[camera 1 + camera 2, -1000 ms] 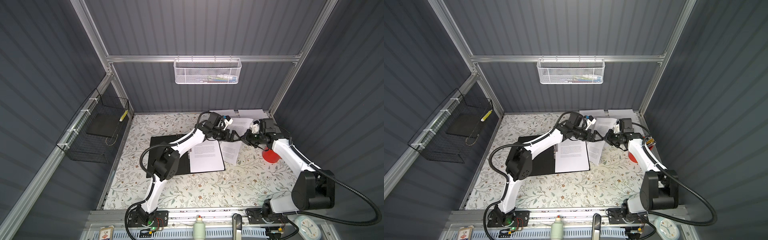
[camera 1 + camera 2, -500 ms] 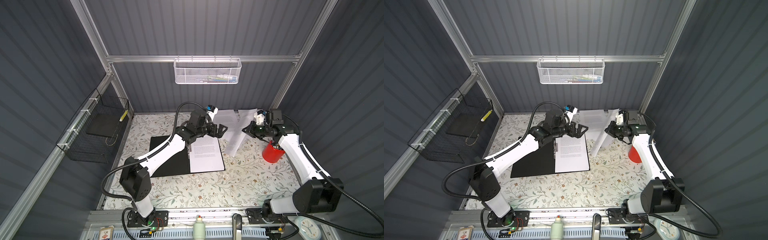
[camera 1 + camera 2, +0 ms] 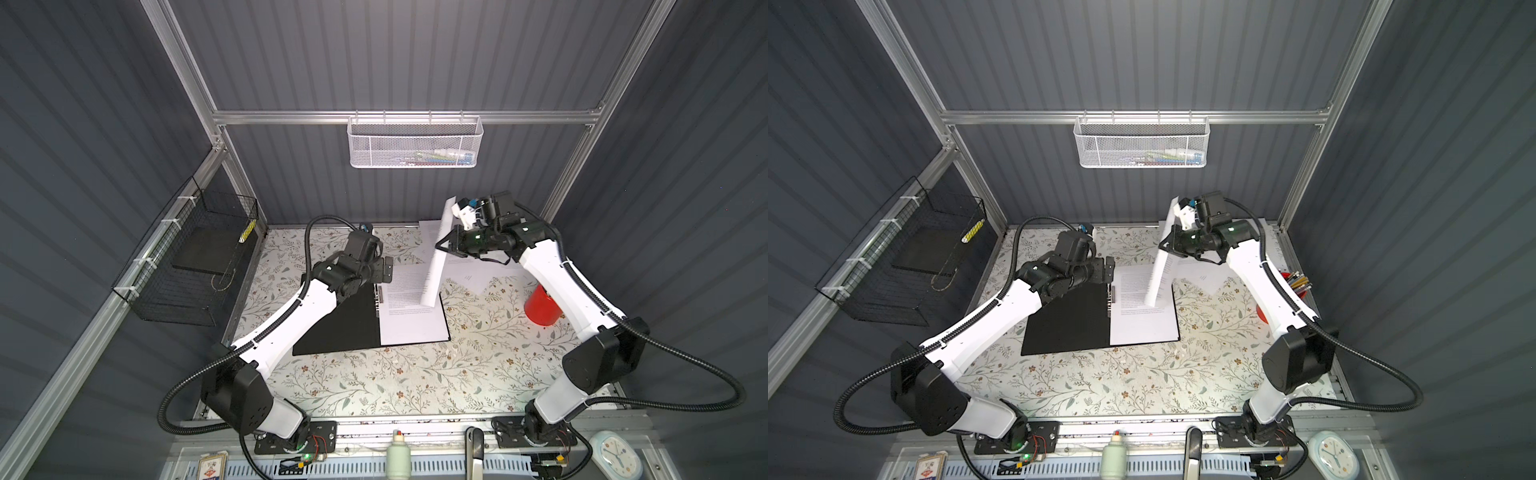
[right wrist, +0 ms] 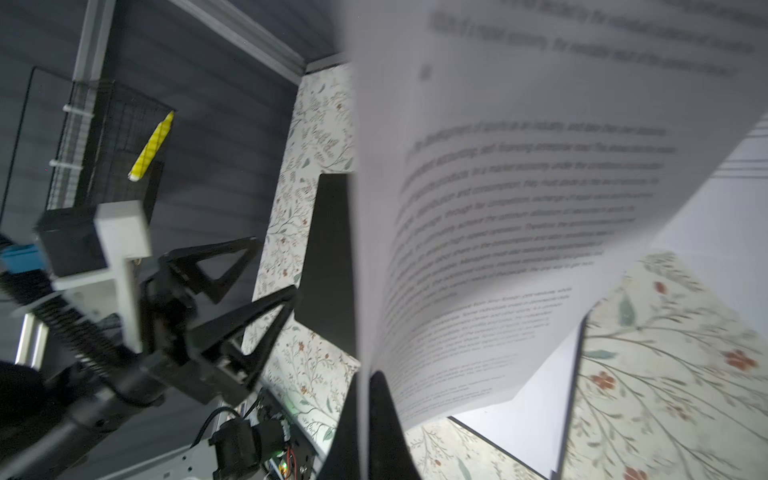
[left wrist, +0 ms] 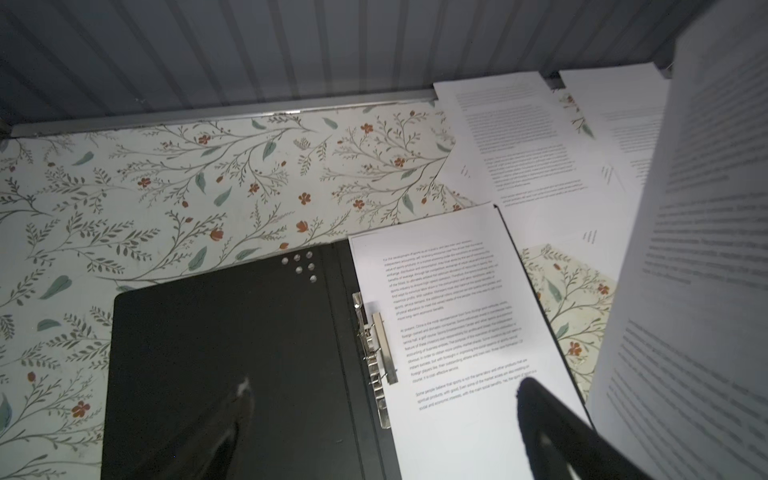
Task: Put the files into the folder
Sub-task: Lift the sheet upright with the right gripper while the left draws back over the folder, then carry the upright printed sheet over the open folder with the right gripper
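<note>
White sheet lies in the folder, the right hand is clamped on a second sheet, other sheets wait on the desk; the left hand is spread, empty.

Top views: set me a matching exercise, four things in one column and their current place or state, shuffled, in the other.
Things:
1. folder
2. lifted sheet
3. left gripper
4. red cup

States:
A. jaws wide, holding nothing
B. upright on the table, right side
C. lying open, black inside up
D. hanging from the shut right gripper

Pairs: 1-C, 2-D, 3-A, 4-B
</note>
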